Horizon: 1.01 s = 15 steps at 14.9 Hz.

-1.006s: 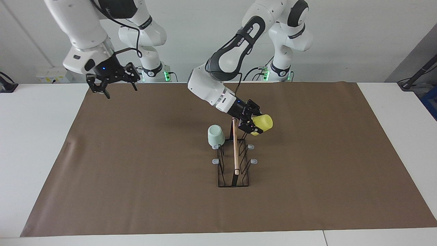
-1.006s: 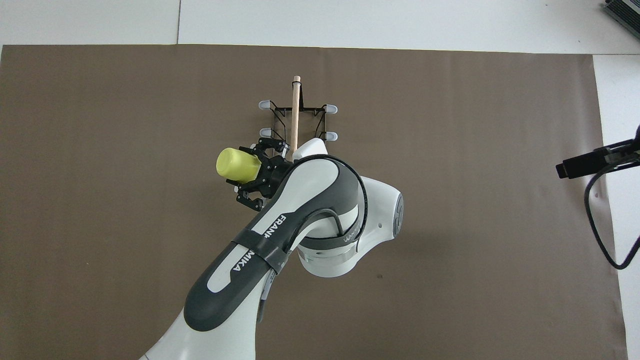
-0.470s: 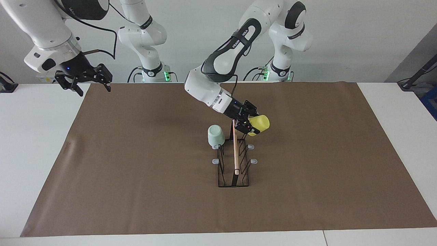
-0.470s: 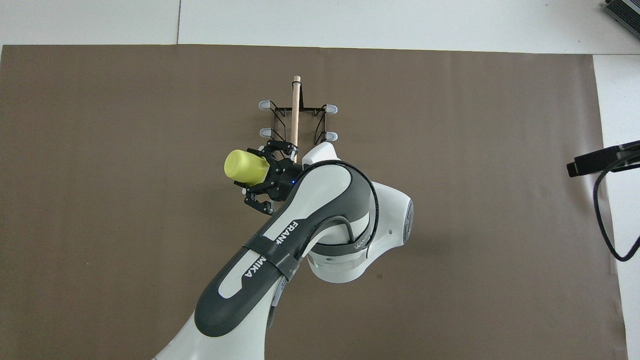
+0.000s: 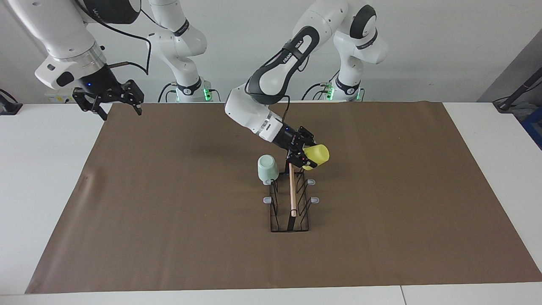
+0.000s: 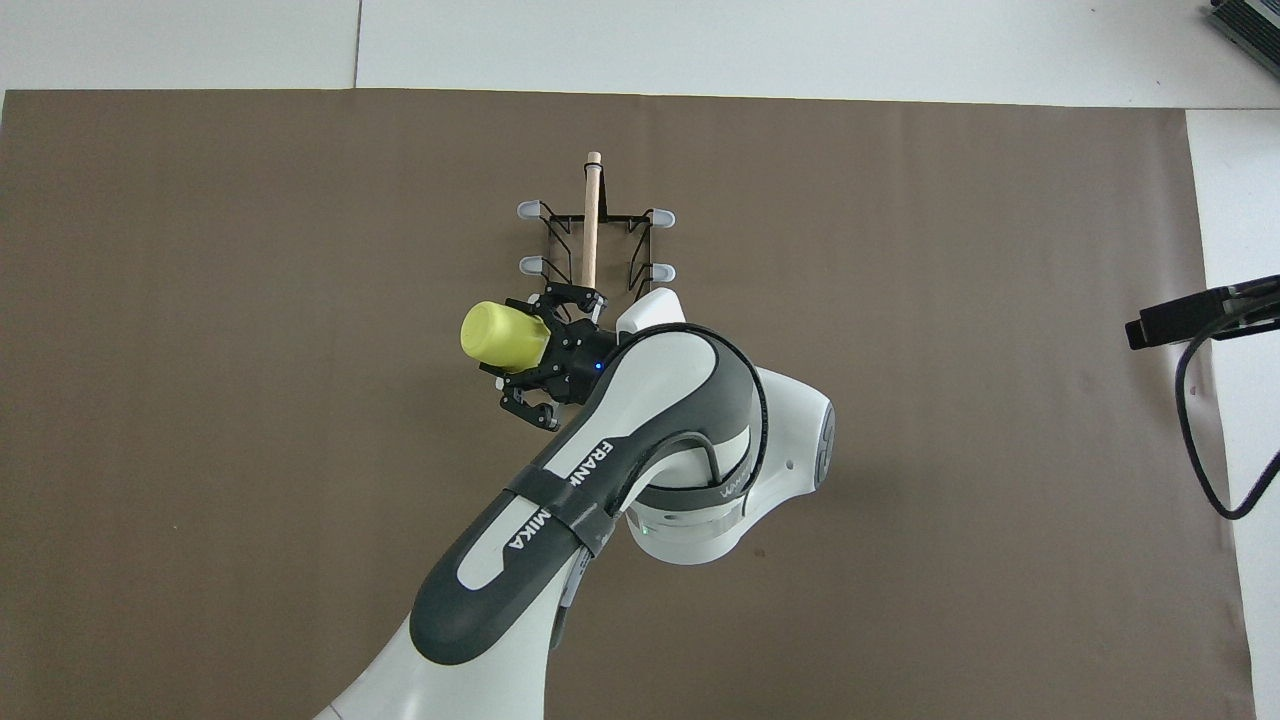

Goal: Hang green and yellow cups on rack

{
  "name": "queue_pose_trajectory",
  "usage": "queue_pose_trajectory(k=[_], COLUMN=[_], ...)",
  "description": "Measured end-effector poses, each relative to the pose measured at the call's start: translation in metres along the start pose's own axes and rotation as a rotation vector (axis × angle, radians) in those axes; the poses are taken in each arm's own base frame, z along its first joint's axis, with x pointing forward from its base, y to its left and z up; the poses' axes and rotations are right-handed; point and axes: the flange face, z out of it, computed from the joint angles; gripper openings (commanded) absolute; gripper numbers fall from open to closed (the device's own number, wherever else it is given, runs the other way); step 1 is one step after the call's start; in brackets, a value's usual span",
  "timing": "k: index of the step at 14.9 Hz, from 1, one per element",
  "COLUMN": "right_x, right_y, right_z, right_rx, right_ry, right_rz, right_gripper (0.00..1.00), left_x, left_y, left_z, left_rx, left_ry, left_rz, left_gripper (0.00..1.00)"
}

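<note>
- Since a second ago, the left gripper point(image 5: 305, 157) has carried the yellow cup point(image 5: 316, 155) closer to the rack point(image 5: 290, 203), and the right gripper point(image 5: 108, 98) has pulled back toward its own end of the table.
- Left gripper is clamped on the yellow cup, tilted above the rack's pegs on the left arm's side.
- Green cup point(image 5: 267, 167) already sits on a peg on the rack's right-arm side.
- Right gripper waits, fingers spread, empty.
- Risk: the cup's mouth may miss the peg point(image 5: 311, 181), or the gripper may knock the wooden rod point(image 5: 291, 190) and shift the rack.
</note>
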Motion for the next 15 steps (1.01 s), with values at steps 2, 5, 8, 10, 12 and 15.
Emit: queue_pose_trajectory(k=[2, 5, 8, 10, 12, 15], right_x=[0.001, 0.002, 0.002, 0.002, 0.003, 0.002], right_y=[-0.003, -0.012, -0.015, -0.017, -0.028, -0.044], right_z=[0.0, 0.001, 0.001, 0.0, -0.001, -0.003], right_rx=[0.0, 0.0, 0.0, 0.0, 0.0, 0.001], right_ry=[0.0, -0.003, -0.002, -0.002, -0.002, -0.006], right_rz=[-0.005, -0.021, -0.027, -0.03, -0.048, -0.058], right_gripper=[1.0, 1.0, 1.0, 1.0, 1.0, 1.0], left_x=[0.0, 0.001, 0.006, 0.015, 0.034, 0.094], left_y=[0.0, 0.0, 0.001, 0.004, 0.012, 0.028], left_z=[0.0, 0.0, -0.001, -0.001, 0.002, 0.016], left_rx=[0.0, 0.004, 0.016, 0.021, 0.026, 0.033], left_ry=[0.0, 0.003, 0.011, 0.012, 0.001, -0.089], left_rz=[-0.003, -0.008, -0.018, -0.036, -0.06, -0.086], left_gripper=[1.0, 1.0, 1.0, 1.0, 1.0, 1.0])
